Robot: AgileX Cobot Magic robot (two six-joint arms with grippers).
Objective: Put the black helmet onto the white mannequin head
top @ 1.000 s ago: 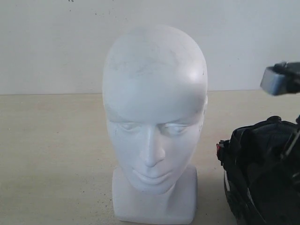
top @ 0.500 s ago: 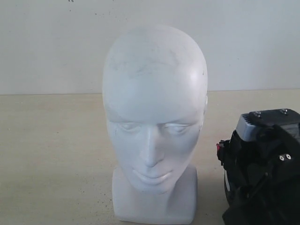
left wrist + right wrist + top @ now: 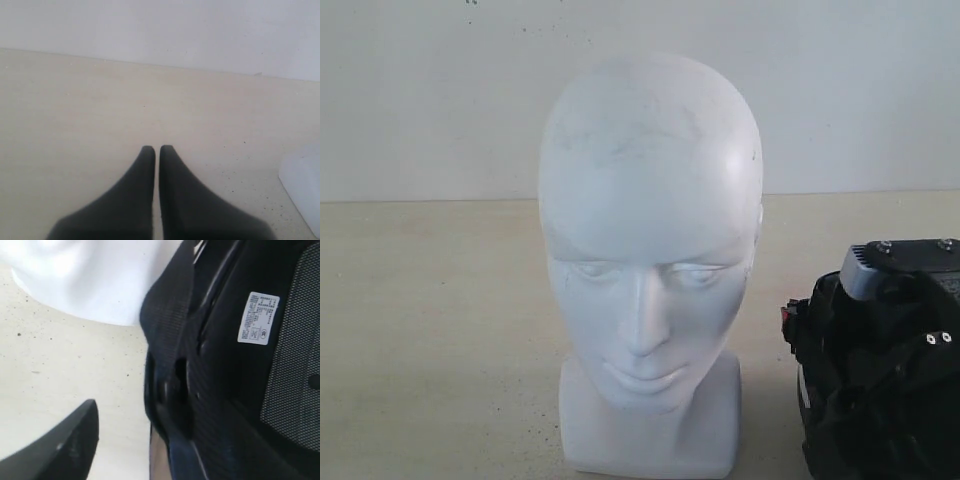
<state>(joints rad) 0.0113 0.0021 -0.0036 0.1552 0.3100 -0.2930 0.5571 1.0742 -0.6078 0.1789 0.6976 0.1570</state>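
The white mannequin head (image 3: pixel 650 260) stands upright mid-table, facing the exterior camera; its base also shows in both wrist views (image 3: pixel 302 185) (image 3: pixel 95 280). The black helmet (image 3: pixel 835 400) lies on the table just right of it, opening upwards, with mesh padding and a white label visible inside (image 3: pixel 225 365). My right gripper (image 3: pixel 147 435) is down on the helmet's near rim. One finger (image 3: pixel 70 440) stays outside the rim with a gap of table between; the other is hidden by the helmet. My left gripper (image 3: pixel 157 149) hovers over bare table, shut on nothing.
A pale wall (image 3: pixel 420 90) runs behind the beige table (image 3: pixel 430 330). The right arm's black body with a grey block (image 3: pixel 865 268) covers the helmet's top at the exterior view's right edge.
The right arm came down from the upper right onto the helmet, then shifted slightly right and lower. The head and helmet have stayed put.
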